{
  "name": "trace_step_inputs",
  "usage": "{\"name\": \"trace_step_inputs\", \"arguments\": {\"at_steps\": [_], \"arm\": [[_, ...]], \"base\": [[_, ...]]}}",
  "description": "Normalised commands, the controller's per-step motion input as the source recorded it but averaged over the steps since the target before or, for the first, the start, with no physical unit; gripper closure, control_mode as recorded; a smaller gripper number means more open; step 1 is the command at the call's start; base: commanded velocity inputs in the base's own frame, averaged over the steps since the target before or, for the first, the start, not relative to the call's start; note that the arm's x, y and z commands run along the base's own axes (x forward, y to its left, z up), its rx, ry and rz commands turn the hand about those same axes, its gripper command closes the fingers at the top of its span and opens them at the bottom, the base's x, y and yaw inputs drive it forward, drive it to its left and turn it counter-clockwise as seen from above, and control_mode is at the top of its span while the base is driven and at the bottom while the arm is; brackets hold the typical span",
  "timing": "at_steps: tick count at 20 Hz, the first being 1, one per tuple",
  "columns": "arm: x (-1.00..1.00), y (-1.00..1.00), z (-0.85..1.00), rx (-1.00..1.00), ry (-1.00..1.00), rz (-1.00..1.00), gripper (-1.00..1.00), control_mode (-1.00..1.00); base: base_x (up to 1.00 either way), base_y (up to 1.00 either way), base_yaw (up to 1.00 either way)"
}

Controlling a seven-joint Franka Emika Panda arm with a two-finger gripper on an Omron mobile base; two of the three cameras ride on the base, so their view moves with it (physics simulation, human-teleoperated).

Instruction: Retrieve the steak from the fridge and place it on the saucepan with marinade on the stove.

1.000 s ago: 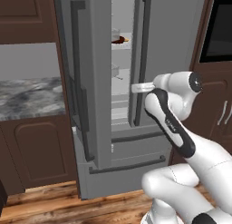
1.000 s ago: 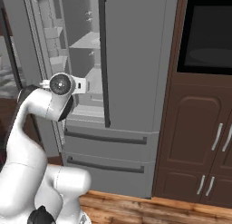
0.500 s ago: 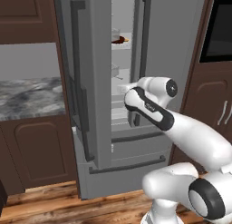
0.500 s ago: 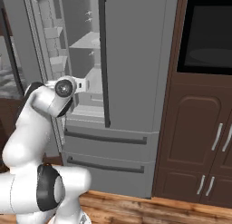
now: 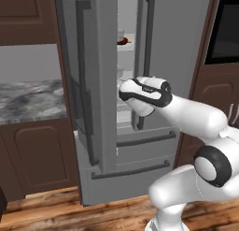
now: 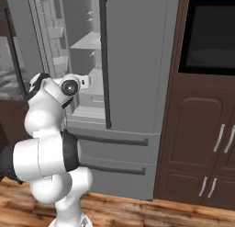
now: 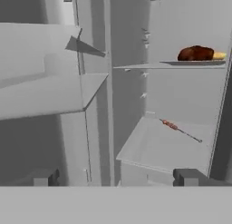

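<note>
Tall grey French-door fridge (image 5: 107,132) stands open – dark reddish-brown oval steak (image 7: 195,53) on its upper shelf, w/ two-finger gripper (image 7: 117,177) spread wide, empty, below that shelf.

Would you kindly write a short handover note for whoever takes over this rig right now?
Gripper: jaws open, nothing held, pointing into the tall grey French-door fridge.
Steak: the dark reddish-brown lump of meat sits on an upper shelf inside, above and ahead of the gripper; a thin skewer lies on the shelf below.
Done: fridge door open.
Left: reach up, grasp the steak, carry it to the saucepan of marinade on the stove.
</note>
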Motion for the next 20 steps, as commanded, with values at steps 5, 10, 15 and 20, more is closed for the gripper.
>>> {"name": "trace_step_inputs", "arguments": {"at_steps": [5,10,15,20], "arm": [[0.06,0.98,-0.62,-0.15,-0.07,0.14,-1.00,-1.00],[-0.19,1.00,-0.92,-0.19,-0.07,0.15,-1.00,-1.00],[-0.50,1.00,-0.94,-0.18,-0.02,0.10,-1.00,-1.00],[-0.33,1.00,-0.66,-0.15,0.00,0.02,-1.00,-1.00]], "base": [[0.00,0.00,0.00],[0.00,0.00,0.00],[0.00,0.00,0.00],[0.00,0.00,0.00]]}}
